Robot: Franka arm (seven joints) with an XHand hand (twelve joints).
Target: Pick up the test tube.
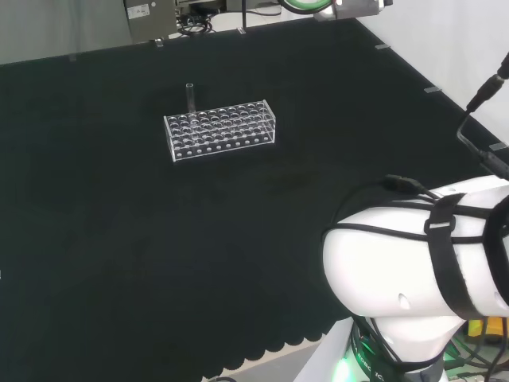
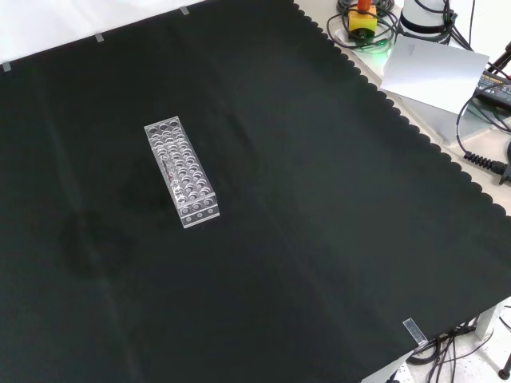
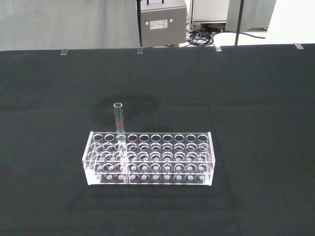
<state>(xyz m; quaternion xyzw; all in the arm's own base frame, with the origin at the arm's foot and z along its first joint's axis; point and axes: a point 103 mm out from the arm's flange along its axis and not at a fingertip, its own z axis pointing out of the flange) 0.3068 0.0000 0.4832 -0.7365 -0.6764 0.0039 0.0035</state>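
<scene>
A clear test tube (image 1: pixel 190 94) stands upright in a clear plastic rack (image 1: pixel 220 130) with many holes, near the rack's left end in the head view. Its open top rises well above the rack. The front view shows the rack (image 2: pixel 180 171) lying lengthwise left of the cloth's middle, with the tube (image 2: pixel 166 165) a faint streak from about its middle into its lower half. In the wrist view the tube (image 3: pixel 118 120) and the rack (image 3: pixel 150 157) sit straight ahead, some way off.
The arm's big white link (image 1: pixel 413 270) stands at the head view's lower right. Beyond the cloth's scalloped edge (image 2: pixel 415 132) lie cables and a yellow button box (image 2: pixel 361 20). Grey equipment (image 3: pixel 162 22) stands behind the bench's far edge.
</scene>
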